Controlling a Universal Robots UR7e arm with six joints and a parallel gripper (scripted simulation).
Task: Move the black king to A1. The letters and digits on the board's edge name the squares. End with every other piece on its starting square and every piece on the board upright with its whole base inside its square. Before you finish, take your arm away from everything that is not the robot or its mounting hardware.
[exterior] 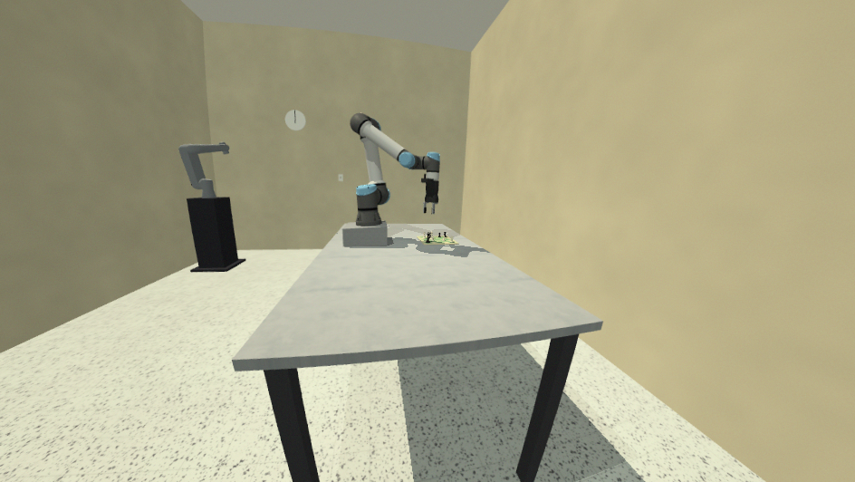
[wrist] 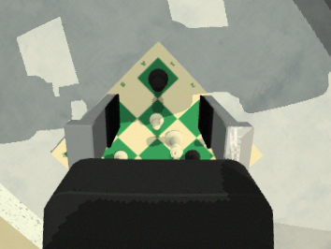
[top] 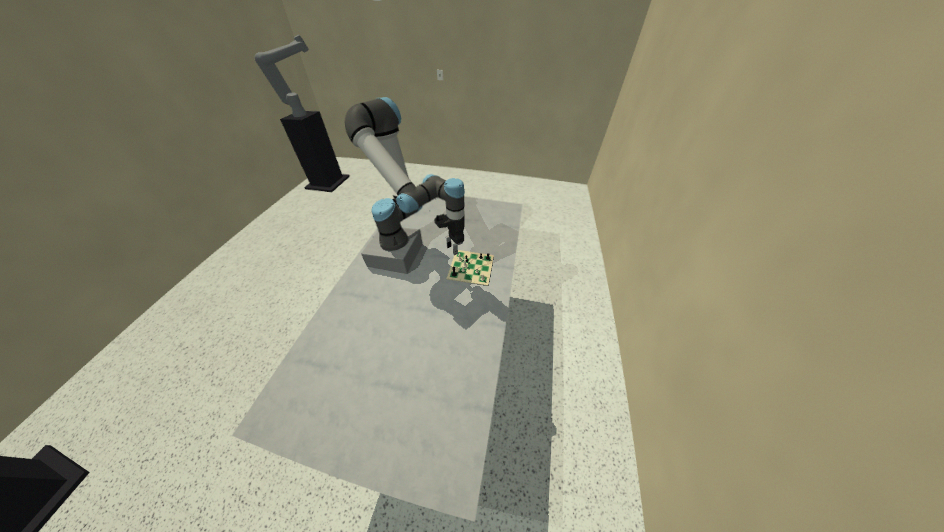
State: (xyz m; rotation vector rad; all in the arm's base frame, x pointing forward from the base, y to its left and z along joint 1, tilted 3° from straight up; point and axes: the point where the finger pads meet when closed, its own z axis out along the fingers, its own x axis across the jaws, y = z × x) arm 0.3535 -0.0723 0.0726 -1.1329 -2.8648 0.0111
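Observation:
A small green and cream chessboard (top: 470,267) lies on the grey table near the arm's base; it also shows in the exterior view (exterior: 437,238). Several black and white pieces stand on it, too small in the top and exterior views to tell apart. In the wrist view a black piece (wrist: 158,79) stands on the corner square at the board's far tip, and white pieces (wrist: 157,123) stand on squares nearer me. I cannot tell which piece is the black king. My gripper (wrist: 159,111) (exterior: 429,208) hangs well above the board's near-base edge, open and empty.
The arm's grey base block (top: 391,253) stands just left of the board. The table's far edge and the back wall are close behind the board. A second grey arm on a black pedestal (top: 315,148) stands on the floor, away from the table.

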